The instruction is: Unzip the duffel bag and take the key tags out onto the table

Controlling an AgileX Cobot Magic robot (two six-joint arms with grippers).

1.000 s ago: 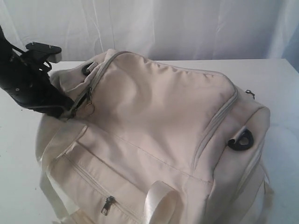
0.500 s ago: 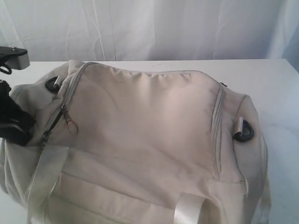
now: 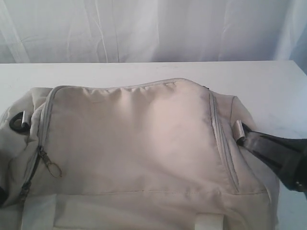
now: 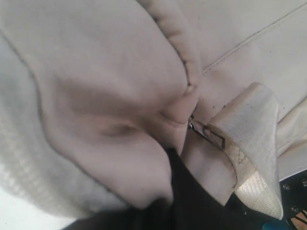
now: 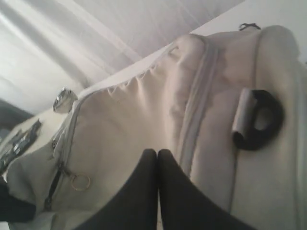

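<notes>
In the exterior view, the duffel bag [image 3: 139, 143] lies on the table [image 3: 144, 69]. It is now squared to the camera and fills the frame from 9 through 6 to 3 o'clock. A second ago it sat skewed, with its zipped end up at 10 o'clock. My left arm stood at that end then, and now only a dark sliver of it shows at 8 o'clock. My right gripper [image 3: 254, 143] has come in at 4 o'clock, its tip in front of the bag's end. The zipper-pull ring [image 3: 53, 168] hangs at 8 o'clock.

In the left wrist view, bunched bag cloth drapes over my left gripper [image 4: 189, 203]. I cannot tell how those jaws stand.

In the right wrist view, my right jaws are pressed together, tip to tip, over the bag's top panel. The black D-ring [image 5: 259, 120] sits just beyond the zipper line.
</notes>
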